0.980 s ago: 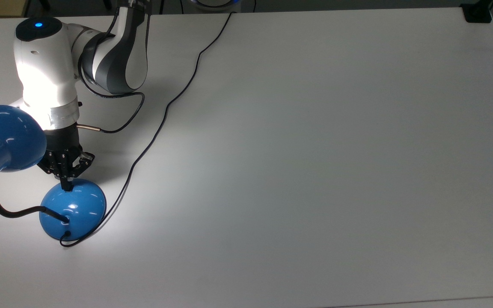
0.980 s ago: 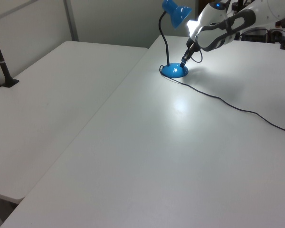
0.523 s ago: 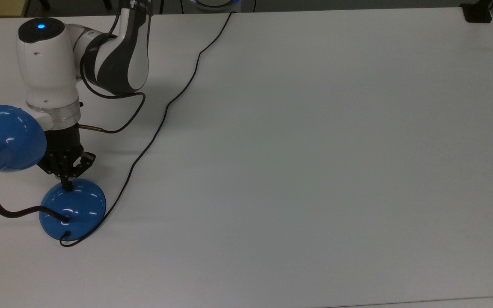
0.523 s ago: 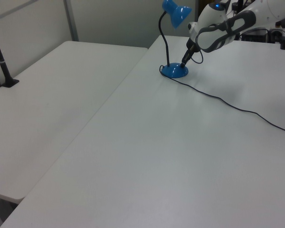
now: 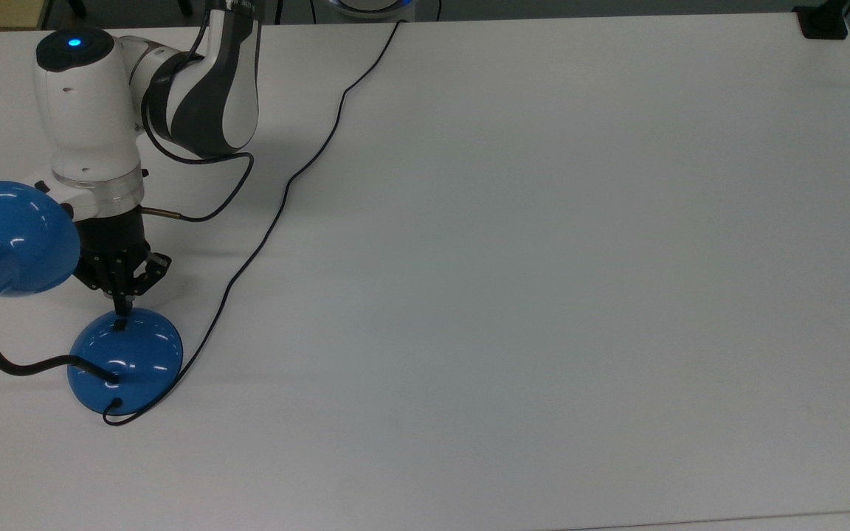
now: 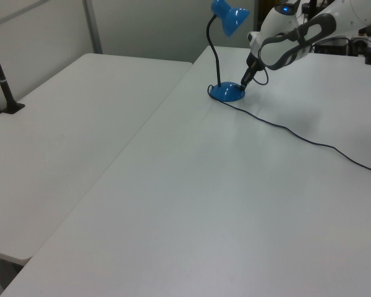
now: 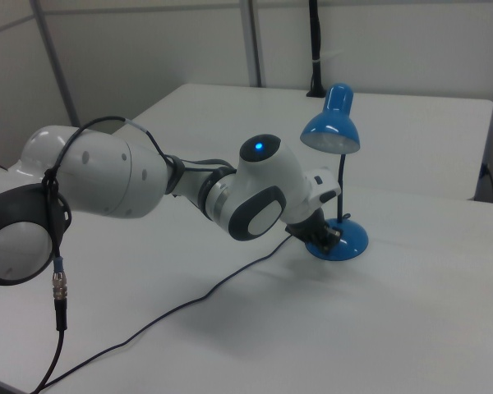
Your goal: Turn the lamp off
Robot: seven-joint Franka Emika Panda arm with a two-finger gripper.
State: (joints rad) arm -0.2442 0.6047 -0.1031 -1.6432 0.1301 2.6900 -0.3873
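White desk (image 5: 543, 258) carries the lamp (image 5: 126, 358); our hand (image 5: 123, 306), fingers pressed together, hovers just above its base.

No writing, label, brand mark or number can be read anywhere in these views. The lamp (image 5: 124, 360), the arm (image 7: 107, 185) and the white surface (image 5: 543, 258) carry no legible markings.

Blue lamp (image 7: 335, 131) stands on a white table (image 7: 411, 328), robot arm (image 7: 148, 185) at its nine o'clock, gripper (image 7: 330, 238) by the base.
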